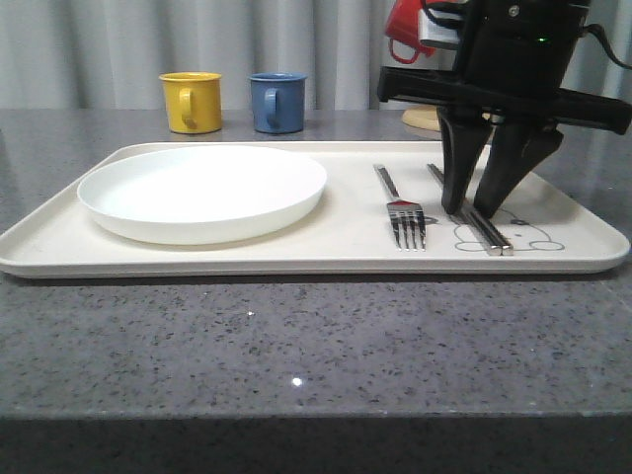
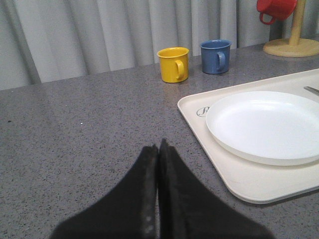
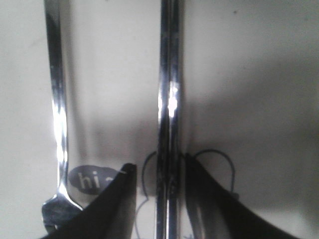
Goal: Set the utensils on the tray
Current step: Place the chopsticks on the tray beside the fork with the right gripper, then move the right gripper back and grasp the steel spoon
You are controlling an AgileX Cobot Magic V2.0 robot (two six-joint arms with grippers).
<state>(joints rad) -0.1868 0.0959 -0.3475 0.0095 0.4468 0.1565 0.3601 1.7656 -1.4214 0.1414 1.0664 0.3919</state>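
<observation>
The cream tray [image 1: 346, 237] lies on the grey table. On its right half lie a silver fork [image 1: 400, 207] and, further right, a pair of silver chopsticks [image 1: 484, 229] across the rabbit drawing. My right gripper [image 1: 470, 209] points down over the chopsticks, open, one finger on each side of them. In the right wrist view the chopsticks [image 3: 168, 99] run between the fingers of the right gripper [image 3: 158, 164], with the fork [image 3: 56, 99] beside the "hi" bubble. My left gripper [image 2: 159, 147] is shut on nothing, over bare table left of the tray [image 2: 239, 174].
A round white plate [image 1: 202, 190] fills the tray's left half. A yellow mug [image 1: 191, 101] and a blue mug [image 1: 276, 102] stand behind the tray. A red mug [image 2: 273, 9] hangs on a wooden stand [image 2: 294, 45] at the back right.
</observation>
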